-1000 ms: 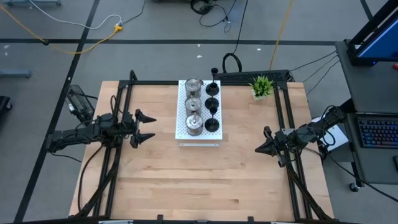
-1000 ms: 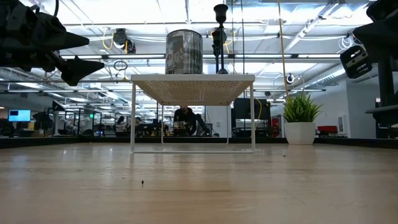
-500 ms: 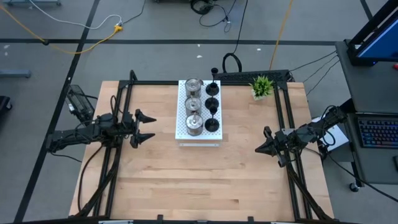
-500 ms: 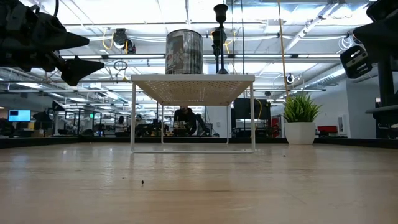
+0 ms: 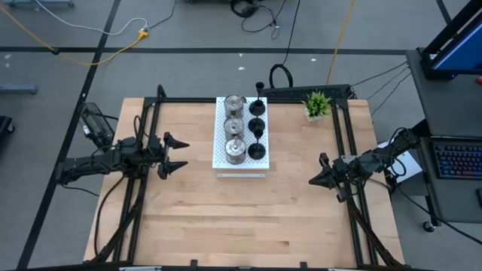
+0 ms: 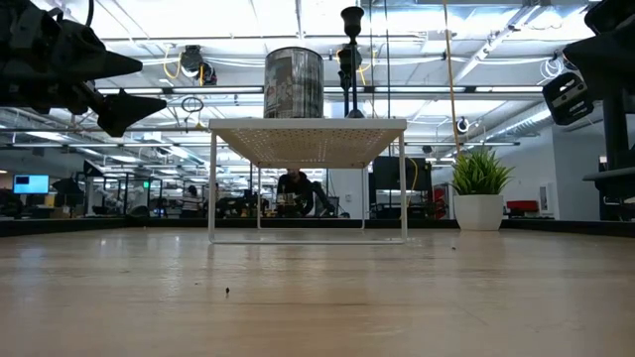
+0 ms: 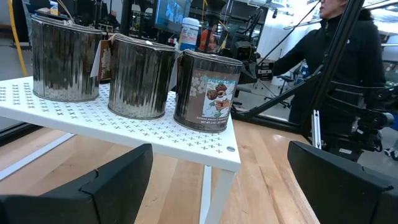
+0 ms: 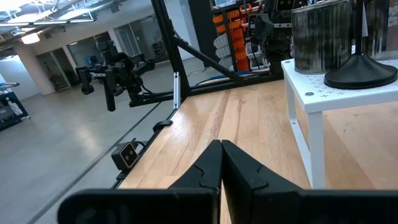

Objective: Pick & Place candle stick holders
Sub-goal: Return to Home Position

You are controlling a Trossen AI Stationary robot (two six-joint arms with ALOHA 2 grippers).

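Note:
The white perforated board (image 5: 223, 159) stands on legs at the table's far middle. On it, three shiny silver tins (image 5: 234, 126) stand in a row; they also show in the left wrist view (image 7: 140, 74). Beside them stands a row of black candle stick holders (image 5: 257, 129), each on its round base. My left gripper (image 5: 181, 153) is open and empty, left of the board, pointing at it; its fingers show far apart in the left wrist view (image 7: 221, 168). My right gripper (image 5: 312, 181) is shut and empty, at the table's right, also seen in its wrist view (image 8: 221, 146).
A small green plant in a white pot (image 5: 317, 104) stands at the table's far right. Black frame rails (image 5: 143, 150) run along both sides of the table. A person (image 7: 336, 50) stands beyond the table. Bare wood (image 5: 241, 218) lies between the arms and toward the near edge.

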